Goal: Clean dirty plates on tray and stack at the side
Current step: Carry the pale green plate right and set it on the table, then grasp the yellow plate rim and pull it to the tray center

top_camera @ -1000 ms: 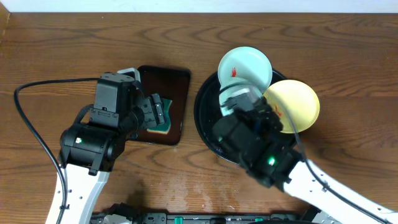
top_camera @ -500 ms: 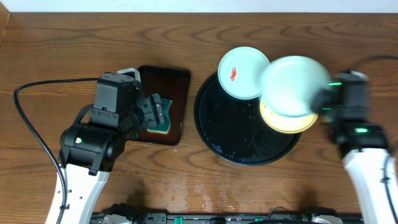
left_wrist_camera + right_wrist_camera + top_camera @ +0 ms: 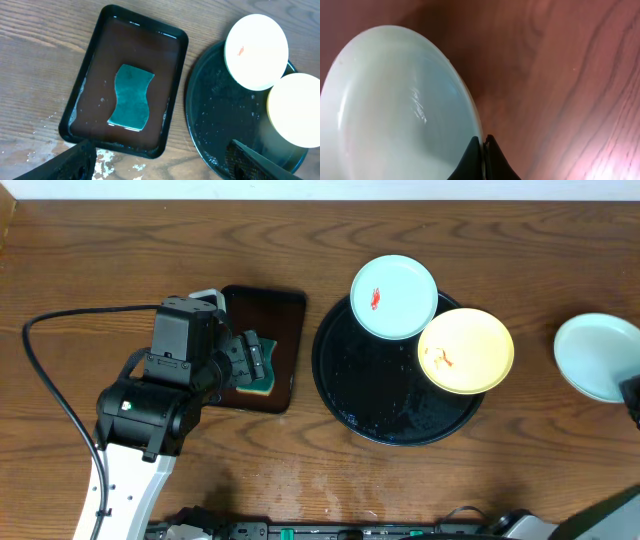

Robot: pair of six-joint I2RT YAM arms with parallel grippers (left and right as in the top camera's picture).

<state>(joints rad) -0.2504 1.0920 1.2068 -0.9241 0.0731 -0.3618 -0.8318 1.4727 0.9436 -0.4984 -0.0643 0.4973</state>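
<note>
The black tray (image 3: 385,405) holds a mint plate (image 3: 393,297) with a red smear left of its centre and a yellow plate (image 3: 465,350) with a small smear left of its centre. Both also show in the left wrist view, the mint plate (image 3: 256,51) and the yellow plate (image 3: 296,110). A second mint plate (image 3: 598,357) is over bare wood at the far right. My right gripper (image 3: 483,150) is shut on the rim of this plate (image 3: 395,110). My left gripper (image 3: 160,165) is open and empty above the near end of the brown tray.
A dark-brown rectangular tray (image 3: 100,60) holds a green sponge (image 3: 131,96) and lies left of the black tray (image 3: 220,115). White flecks mark the wood by its near edge. A black cable (image 3: 45,370) loops at the far left.
My right arm has carried the mint plate from above the black tray out to the far right of the table. The left arm has not moved.
</note>
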